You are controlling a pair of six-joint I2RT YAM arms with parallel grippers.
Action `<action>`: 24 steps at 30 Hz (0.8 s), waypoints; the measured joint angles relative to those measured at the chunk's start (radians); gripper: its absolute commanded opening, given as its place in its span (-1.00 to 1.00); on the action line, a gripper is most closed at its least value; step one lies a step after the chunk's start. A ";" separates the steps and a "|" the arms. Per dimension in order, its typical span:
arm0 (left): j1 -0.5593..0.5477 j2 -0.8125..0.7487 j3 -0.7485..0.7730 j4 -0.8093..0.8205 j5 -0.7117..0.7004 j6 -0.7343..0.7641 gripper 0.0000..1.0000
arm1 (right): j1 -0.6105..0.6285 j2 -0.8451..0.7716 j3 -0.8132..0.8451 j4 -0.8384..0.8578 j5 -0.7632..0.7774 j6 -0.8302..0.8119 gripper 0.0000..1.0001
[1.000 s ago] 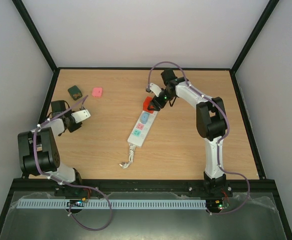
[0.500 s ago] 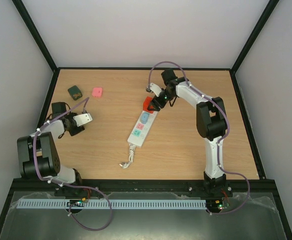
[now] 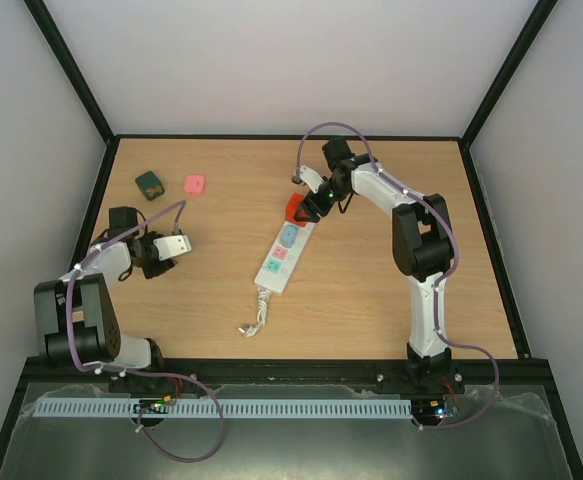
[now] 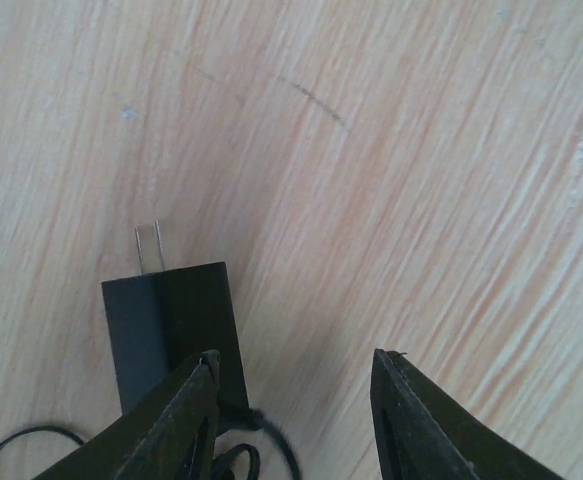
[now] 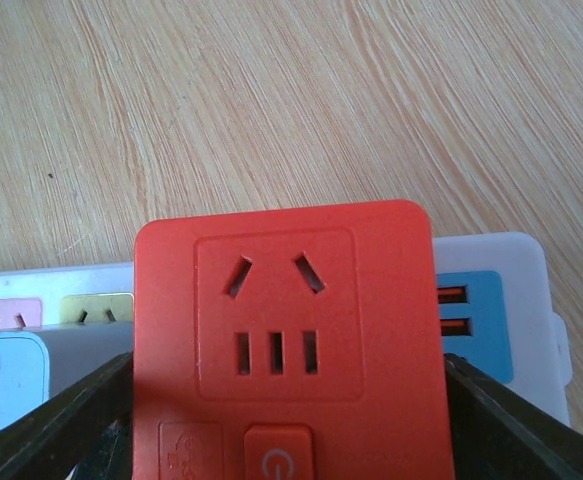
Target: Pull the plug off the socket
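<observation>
The socket, a white power strip (image 3: 282,251) with pastel outlet faces, lies in the middle of the table, its coiled cord (image 3: 255,316) at the near end. A red cube plug (image 3: 296,208) with its own outlet face sits on the strip's far end. My right gripper (image 3: 309,207) is shut on this red plug (image 5: 286,330), one finger (image 5: 66,425) on each side of it. The strip's white body (image 5: 491,262) shows behind the plug. My left gripper (image 3: 174,245) is open and empty at the table's left, beside a black two-prong plug (image 4: 169,318).
A dark green cube (image 3: 150,183) and a pink cube (image 3: 194,184) lie at the far left of the table. A thin black cable (image 4: 271,445) runs from the black plug between my left fingers. Black frame rails edge the table.
My left gripper has swung nearer and to the right over the table. My right gripper and the red plug have hardly moved.
</observation>
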 measured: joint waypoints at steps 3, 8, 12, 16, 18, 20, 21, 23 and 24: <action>-0.009 -0.006 0.000 -0.035 0.009 0.008 -0.09 | 0.000 -0.001 0.000 0.000 -0.002 0.002 0.48; -0.037 -0.032 0.000 -0.083 0.019 0.011 0.02 | -0.001 -0.004 0.000 -0.001 -0.008 0.004 0.49; -0.056 -0.074 0.007 -0.109 0.058 -0.021 0.23 | -0.002 -0.008 0.001 -0.001 -0.010 0.008 0.50; -0.071 -0.091 0.056 -0.125 0.109 -0.107 0.43 | -0.006 -0.010 0.007 -0.005 -0.018 0.014 0.54; -0.090 -0.107 0.075 -0.120 0.129 -0.156 0.51 | -0.010 -0.011 0.010 -0.008 -0.019 0.019 0.55; -0.125 -0.128 0.082 -0.109 0.148 -0.211 0.54 | -0.014 -0.013 0.010 -0.008 -0.021 0.022 0.55; -0.150 -0.140 0.083 -0.101 0.156 -0.245 0.56 | -0.016 -0.014 0.010 -0.008 -0.021 0.024 0.55; -0.201 -0.156 0.087 -0.080 0.170 -0.317 0.62 | -0.019 -0.014 0.010 -0.007 -0.021 0.035 0.55; -0.224 -0.159 0.089 -0.066 0.175 -0.351 0.64 | -0.019 -0.015 0.010 -0.006 -0.021 0.040 0.55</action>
